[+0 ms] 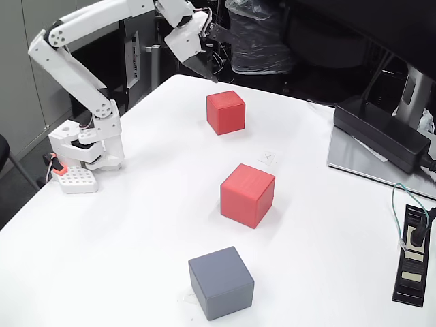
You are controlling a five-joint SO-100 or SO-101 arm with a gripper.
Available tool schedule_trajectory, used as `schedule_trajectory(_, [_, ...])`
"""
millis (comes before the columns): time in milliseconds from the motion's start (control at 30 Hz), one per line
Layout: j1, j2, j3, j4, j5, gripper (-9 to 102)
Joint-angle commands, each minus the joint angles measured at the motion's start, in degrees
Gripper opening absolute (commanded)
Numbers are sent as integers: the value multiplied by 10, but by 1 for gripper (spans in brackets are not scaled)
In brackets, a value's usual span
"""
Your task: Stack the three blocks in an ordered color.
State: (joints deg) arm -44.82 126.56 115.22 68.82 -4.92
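Three cubes lie apart in a rough line on the white table [136, 225] in the fixed view. A red block [225, 112] is farthest back, a second red block [247, 195] sits in the middle, and a slate grey block [221, 283] is nearest the front edge. None touches another. My gripper [216, 58] hangs above the table's far edge, up and to the left of the far red block. Its jaws look spread, with nothing between them.
The arm's white base [85, 153] is clamped at the table's left edge. A black power brick [381, 133] rests on a grey monitor base [361, 163] at the right. A black power strip [412, 255] with a cable lies at the right edge. A small tape mark [269, 158] sits between the red blocks.
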Motion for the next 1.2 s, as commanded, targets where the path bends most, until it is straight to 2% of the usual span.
schedule_trajectory(0, [-4, -46, -50, 6, -2, 32])
schedule_trajectory(133, [-6, -101, -84, 25, -3, 32])
schedule_trajectory(333, [-10, -184, -175, 102, -3, 32])
schedule_trajectory(600, [-103, -251, -254, 192, -2, 32])
schedule_trajectory(933, [-117, -300, -263, 192, 69, 32])
schedule_trajectory(1167, [-117, -304, -254, 148, 75, 33])
